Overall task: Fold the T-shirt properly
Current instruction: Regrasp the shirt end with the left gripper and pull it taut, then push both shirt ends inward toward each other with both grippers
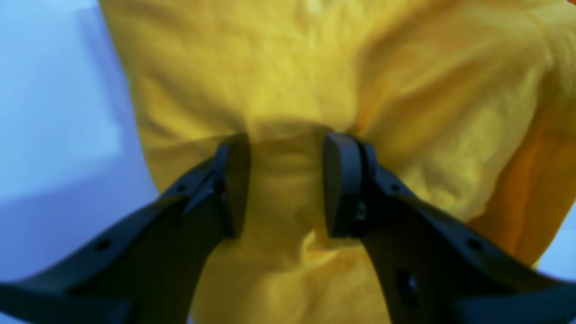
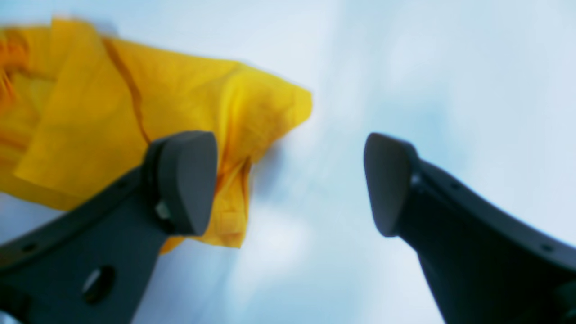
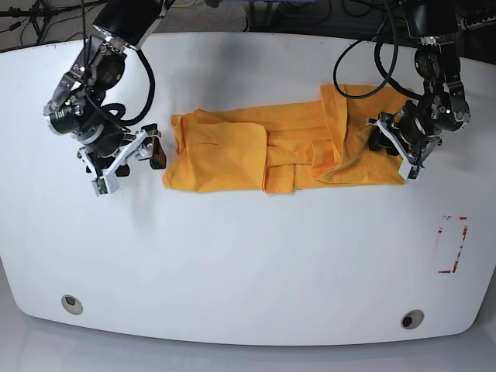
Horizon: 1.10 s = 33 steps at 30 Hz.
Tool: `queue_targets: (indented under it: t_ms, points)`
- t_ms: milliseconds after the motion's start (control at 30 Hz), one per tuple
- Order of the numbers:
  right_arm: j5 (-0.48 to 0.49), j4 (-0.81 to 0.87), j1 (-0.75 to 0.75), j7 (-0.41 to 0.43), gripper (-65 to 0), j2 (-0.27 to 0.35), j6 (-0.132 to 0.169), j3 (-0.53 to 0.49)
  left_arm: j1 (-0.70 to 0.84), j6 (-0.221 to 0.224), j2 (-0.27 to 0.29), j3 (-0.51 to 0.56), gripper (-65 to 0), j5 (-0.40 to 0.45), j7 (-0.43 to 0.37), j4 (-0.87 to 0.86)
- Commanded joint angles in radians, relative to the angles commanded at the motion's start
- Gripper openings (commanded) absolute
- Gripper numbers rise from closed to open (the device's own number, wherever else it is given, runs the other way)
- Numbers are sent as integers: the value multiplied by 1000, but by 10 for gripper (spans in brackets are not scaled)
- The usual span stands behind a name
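Left end effector point(image 1: 283, 184) partly closed over a bunched ridge of the T-shirt point(image 1: 315, 76), cloth pinched up between the two dark pads point(image 1: 342, 180) at the garment's edge. Right end effector point(image 2: 290, 182) spread wide and holding nothing, bare white bench point(image 2: 405, 67) between its fingers, a yellow corner of the shirt just beside one fingertip point(image 2: 186, 180). Shirt spread partly folded across the bench between both end effectors.
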Motion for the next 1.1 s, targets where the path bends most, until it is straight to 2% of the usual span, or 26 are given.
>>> queue_targets:
  t_ms: [233, 433, 733, 867, 1100]
  points:
    - [101, -199, -2, 31, -146, 60, 0, 40, 0, 0, 0, 0, -397, 0, 0, 0]
    - [127, -282, -2, 38, -144, 64, 0, 37, 0, 0, 0, 2, -397, 0, 0, 0]
    - [123, -311, -3, 41, -143, -12, 0, 26, 5, -2, 0, 5, -397, 0, 0, -2]
    - [103, -321, -3, 60, -144, -32, 0, -34, 5, -2, 0, 5, -397, 0, 0, 5]
    - [-8, -321, -2, 141, -144, -92, 0, -153, 5, -3, 0, 5, -397, 0, 0, 5]
